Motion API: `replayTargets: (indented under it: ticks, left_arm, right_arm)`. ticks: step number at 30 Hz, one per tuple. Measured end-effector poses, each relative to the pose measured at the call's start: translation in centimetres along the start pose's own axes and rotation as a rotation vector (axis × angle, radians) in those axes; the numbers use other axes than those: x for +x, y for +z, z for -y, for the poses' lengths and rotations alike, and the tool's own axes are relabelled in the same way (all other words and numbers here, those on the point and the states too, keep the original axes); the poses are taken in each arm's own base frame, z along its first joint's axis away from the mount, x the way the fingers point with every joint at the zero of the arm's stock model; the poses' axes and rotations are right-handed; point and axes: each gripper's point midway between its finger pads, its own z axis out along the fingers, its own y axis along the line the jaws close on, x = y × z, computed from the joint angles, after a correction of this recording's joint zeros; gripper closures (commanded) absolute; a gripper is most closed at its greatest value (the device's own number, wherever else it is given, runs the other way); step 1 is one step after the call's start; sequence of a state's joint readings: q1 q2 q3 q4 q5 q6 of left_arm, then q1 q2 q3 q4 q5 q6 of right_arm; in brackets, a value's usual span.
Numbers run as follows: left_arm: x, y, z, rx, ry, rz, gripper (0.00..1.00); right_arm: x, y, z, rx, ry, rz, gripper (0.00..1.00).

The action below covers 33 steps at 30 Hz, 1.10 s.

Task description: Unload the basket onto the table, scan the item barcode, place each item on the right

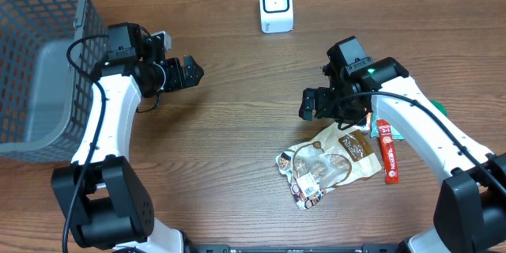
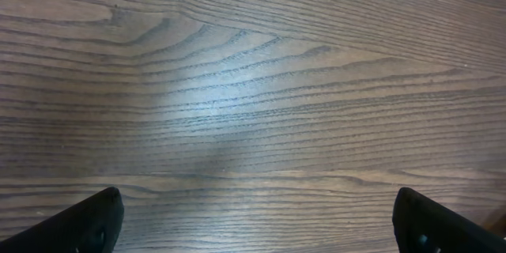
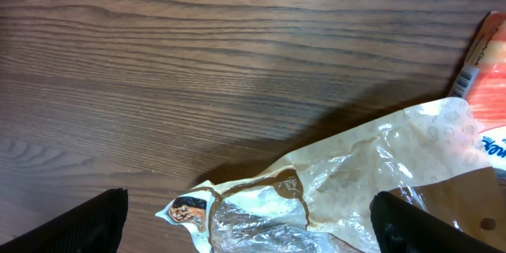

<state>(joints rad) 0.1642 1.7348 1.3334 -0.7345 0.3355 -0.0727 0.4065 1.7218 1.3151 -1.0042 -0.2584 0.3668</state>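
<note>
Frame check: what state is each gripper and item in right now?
Left gripper: open, empty, over bare table.
Right gripper: open, empty, near the snack bag.
Snack bag: flat on table, ungripped.
Red packet: flat, beside the bag.
Scanner: upright, far side.
Basket: upright, left edge.

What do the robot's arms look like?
The left arm and right arm are both white tubes with chunky black joints. Thin black cables run along them. The right arm has a tiny green light near its wrist. The jaws are black and blocky.

Mock shop checkout: barcode scanner (image 1: 276, 5), grey basket (image 1: 91, 32), wood-grain table (image 1: 237, 142).
</note>
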Motion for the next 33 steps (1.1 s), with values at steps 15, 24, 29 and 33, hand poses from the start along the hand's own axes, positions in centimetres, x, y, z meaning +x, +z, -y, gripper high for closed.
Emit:
replayTargets:
  ticks: [15,24,29,33]
  left_arm:
    - [0.0,0.0,0.0,0.000,0.000,0.000,0.01]
    - [0.0,0.0,0.0,0.000,0.000,0.000,0.00]
    - [0.0,0.0,0.0,0.000,0.000,0.000,0.00]
    - [0.0,0.0,0.0,0.000,0.000,0.000,0.00]
  right_arm:
    - [0.0,0.0,0.0,0.000,0.000,0.000,0.00]
    - [0.0,0.0,0.0,0.000,0.000,-0.001,0.00]
    - [-1.0,-1.1,-0.5,-0.016,-0.020,0.069,0.00]
    - [-1.5,-5.6,-1.5,-0.040,-0.054,0.209,0.00]
